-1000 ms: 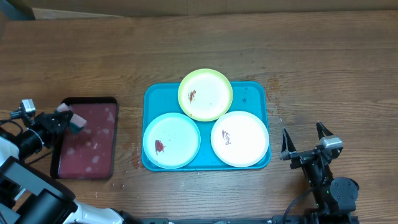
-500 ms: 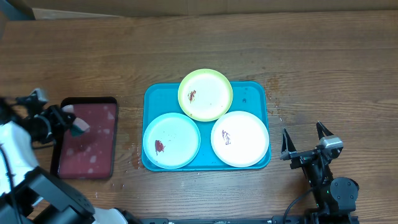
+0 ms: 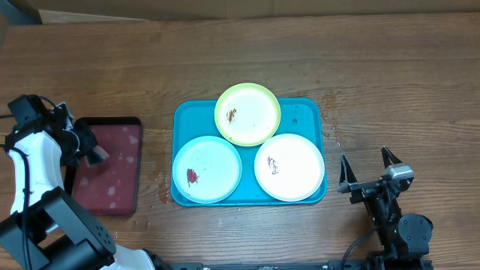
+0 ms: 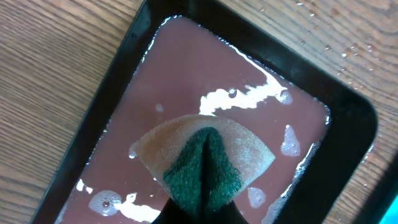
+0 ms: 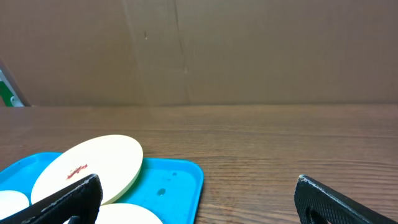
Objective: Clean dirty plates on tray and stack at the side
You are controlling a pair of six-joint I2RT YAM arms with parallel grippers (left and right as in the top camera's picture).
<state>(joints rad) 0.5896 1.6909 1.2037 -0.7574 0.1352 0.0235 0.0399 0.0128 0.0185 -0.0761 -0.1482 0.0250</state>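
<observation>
Swinging round over the last second, the left arm now has its wrist further back and its left pincer [image 3: 91, 150] aimed down into the dark red tray [image 3: 112, 184] from the tray's left side. The pincer is clenched on a folded sponge [image 4: 205, 162], tan foam outside and green scouring face pinched into the crease. The sponge hangs over the shallow soapy water [image 4: 249, 102] pooled in that tray; whether its lower edge touches the water I cannot tell.

Nothing else has shifted. The yellow-green plate [image 3: 247, 114], light blue plate [image 3: 206, 169] and white plate [image 3: 289, 166] lie where they were on the turquoise tray [image 3: 304, 109], each showing its smudge, none stacked beside it. The right pincer [image 3: 364, 156] hangs unmoved well above the worktop [image 3: 375, 67] just right of the turquoise tray, jaws spread and empty.

By my reading this is the wetting step: the sponge is being loaded, and no plate has been wiped, so the task is at its very start. The next move probably carries the wet sponge across to the nearest plate, the light blue one.
</observation>
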